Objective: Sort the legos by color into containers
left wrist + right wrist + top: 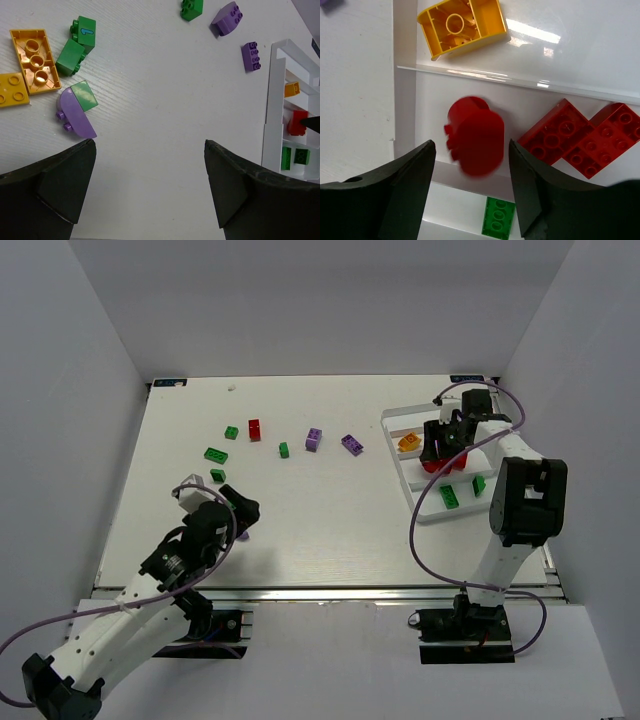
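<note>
My right gripper (447, 445) hangs over the white tray (392, 435), open. In the right wrist view a red rounded piece (476, 135) shows blurred between the spread fingers (405, 190), touching neither, over the middle compartment. Two red bricks (585, 137) lie in the same compartment. A yellow piece (462, 25) lies in the far compartment and a green brick (499, 217) in the near one. My left gripper (149, 150) is open and empty, held well above the table, next to a purple rounded piece (75, 112) with a green block on it.
Loose on the table are green bricks (215, 454), a red brick (254, 429) and two purple bricks (314, 439), (352, 444). Two orange plates (34, 60) and green bricks (77, 45) lie by my left gripper. White walls enclose the table.
</note>
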Available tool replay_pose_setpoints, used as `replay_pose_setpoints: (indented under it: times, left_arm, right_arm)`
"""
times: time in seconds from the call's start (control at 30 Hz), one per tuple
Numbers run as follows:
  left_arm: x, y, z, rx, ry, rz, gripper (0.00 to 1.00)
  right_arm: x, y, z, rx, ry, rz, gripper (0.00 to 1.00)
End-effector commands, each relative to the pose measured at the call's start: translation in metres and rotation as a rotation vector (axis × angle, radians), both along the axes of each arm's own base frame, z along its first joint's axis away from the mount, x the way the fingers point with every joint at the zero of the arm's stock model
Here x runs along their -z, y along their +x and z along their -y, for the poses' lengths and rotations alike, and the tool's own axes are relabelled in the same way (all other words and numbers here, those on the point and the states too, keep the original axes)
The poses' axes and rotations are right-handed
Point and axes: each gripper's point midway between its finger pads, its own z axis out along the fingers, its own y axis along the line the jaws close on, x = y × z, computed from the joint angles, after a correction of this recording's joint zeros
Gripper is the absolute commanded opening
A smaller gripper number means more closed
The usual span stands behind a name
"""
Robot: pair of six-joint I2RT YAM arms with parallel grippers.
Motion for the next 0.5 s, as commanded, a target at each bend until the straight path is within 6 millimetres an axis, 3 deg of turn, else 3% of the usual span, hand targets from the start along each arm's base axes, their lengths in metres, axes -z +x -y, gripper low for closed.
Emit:
replay_pose_setpoints:
  times: [0.0, 0.2, 0.27, 0.37, 0.47]
  left_arm:
    - [0.005, -0.003, -0.008, -0.036, 0.000, -0.010, 0.98]
    - [0.005, -0.004, -0.009, -0.050, -0.007, -0.021, 0.98]
    - [0.005, -0.005, -0.011, -0.062, -0.006, -0.027, 0.97]
    - [0.007, -0.006, -0.013, -0.079, -0.007, -0.042, 0.89]
    - [0.007, -0.005, -0.015, -0.097, 0.002, -0.053, 0.63]
  right_arm:
    - [-0.018, 0.016, 0.003, 0.014, -0.007, 0.066, 0.67]
    - [-0.035, 0.019, 0.002, -0.005, 0.008, 0.100, 0.73]
    - [-0.051, 0.018, 0.000, -0.034, 0.004, 0.132, 0.89]
    - [-0.084, 0.011, -0.008, -0.204, -0.011, 0.234, 0.89]
    - [-0.118, -0.018, -0.034, -0.503, 0.050, 0.372, 0.89]
